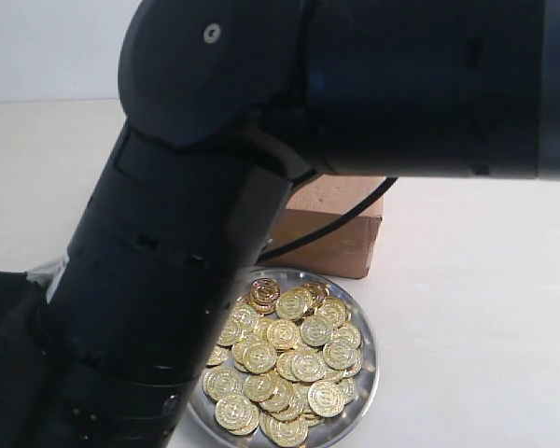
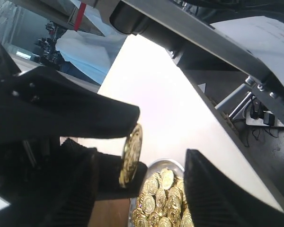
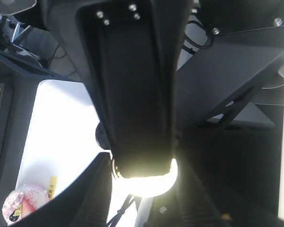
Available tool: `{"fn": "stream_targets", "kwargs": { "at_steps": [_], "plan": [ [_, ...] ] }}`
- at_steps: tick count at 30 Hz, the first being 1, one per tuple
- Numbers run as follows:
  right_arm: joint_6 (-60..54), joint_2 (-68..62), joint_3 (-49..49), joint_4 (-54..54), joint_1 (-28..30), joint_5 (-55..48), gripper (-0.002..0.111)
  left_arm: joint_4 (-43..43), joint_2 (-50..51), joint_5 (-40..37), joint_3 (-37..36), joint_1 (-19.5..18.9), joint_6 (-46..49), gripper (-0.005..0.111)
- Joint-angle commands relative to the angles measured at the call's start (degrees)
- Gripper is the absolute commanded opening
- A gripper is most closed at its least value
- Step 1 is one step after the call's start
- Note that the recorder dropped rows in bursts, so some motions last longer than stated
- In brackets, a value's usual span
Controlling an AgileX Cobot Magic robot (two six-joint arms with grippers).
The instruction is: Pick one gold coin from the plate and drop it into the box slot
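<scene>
Gold coin [image 2: 131, 153] is up off the plate [image 1: 371, 378], on edge, nipped across its rim between two smooth black fingertips [image 2: 132, 122]. I read those as my right gripper [image 3: 143, 176], clamped on the coin. Its own view is mostly dark, with a bright rounded patch between the fingers. My left gripper [image 2: 138, 150] is spread wide, with a ribbed pad [image 2: 206, 189] to either side of the coin's faces, and I see no contact. The plate shows beyond the coin, heap of coins [image 1: 289, 359] on it. The box [image 1: 341, 238] sits just behind the plate. A brown strip beside the plate in the left wrist view is probably its top. No view shows the slot. My arm [image 1: 168, 261] blocks much of the exterior view.

Step, as I judge it: the pick is done and the coin is in transit, possibly in a hand-over between grippers. Next calls for one firm grip, then carrying the coin from the plate to over the box. There it must go edge-down, lined up with the slit, before letting go. The risk is the coin twisting or slipping in a swap.
</scene>
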State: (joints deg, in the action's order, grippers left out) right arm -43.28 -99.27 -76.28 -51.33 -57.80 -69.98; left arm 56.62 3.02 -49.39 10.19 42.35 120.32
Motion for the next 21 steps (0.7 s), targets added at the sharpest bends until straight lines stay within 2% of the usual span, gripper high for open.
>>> {"fn": "stream_targets", "kwargs": {
  "at_steps": [1,3,7,11,19,21],
  "plan": [
    [-0.6,0.4,-0.1,-0.8,-0.1,0.0,0.030,1.3,0.3,0.1,-0.2,0.2,-0.1,0.044],
    [-0.6,0.4,-0.1,-0.8,-0.1,0.0,0.030,1.3,0.3,0.1,-0.2,0.2,-0.1,0.040],
    [-0.6,0.4,-0.1,-0.8,-0.6,0.0,0.030,1.3,0.3,0.1,-0.2,0.2,-0.1,0.040],
    [-1.6,-0.4,-0.1,-0.6,-3.5,0.0,0.030,2.6,0.3,0.1,-0.2,0.3,-0.1,0.040],
    [-1.6,-1.4,-0.2,0.6,-3.5,1.7,0.030,2.6,0.3,-0.6,-0.5,0.6,-0.1,0.039],
    [-1.6,-1.4,-0.2,0.9,-3.5,2.3,0.030,2.6,0.3,-1.0,-0.7,0.6,-0.1,0.035]
  ]
}}
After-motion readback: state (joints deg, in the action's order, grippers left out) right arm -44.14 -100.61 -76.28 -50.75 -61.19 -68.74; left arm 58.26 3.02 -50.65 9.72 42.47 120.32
